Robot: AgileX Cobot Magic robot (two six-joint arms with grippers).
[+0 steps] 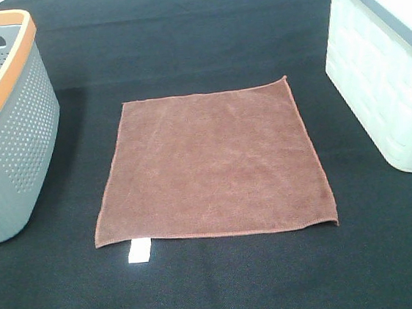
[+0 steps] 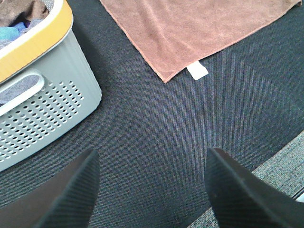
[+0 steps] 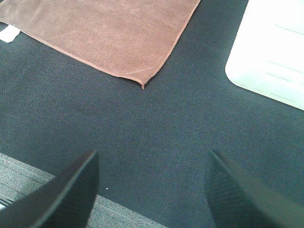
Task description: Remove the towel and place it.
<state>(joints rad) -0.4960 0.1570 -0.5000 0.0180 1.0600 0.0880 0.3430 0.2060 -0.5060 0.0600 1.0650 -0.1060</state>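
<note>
The towel (image 1: 210,161) is a reddish-brown square cloth lying flat and spread out in the middle of the black table cover. Its small white tag (image 1: 138,250) sticks out at the near left edge. In the left wrist view the towel's corner (image 2: 190,33) and tag (image 2: 197,71) lie ahead of my left gripper (image 2: 149,190), which is open and empty over bare cover. In the right wrist view the towel's other near corner (image 3: 118,38) lies ahead of my right gripper (image 3: 149,190), also open and empty. Neither gripper shows in the exterior high view.
A grey perforated basket with an orange rim (image 1: 11,123) stands at the left and holds cloths; it also shows in the left wrist view (image 2: 42,95). A white bin with a grey rim (image 1: 384,62) stands at the right, also in the right wrist view (image 3: 270,47).
</note>
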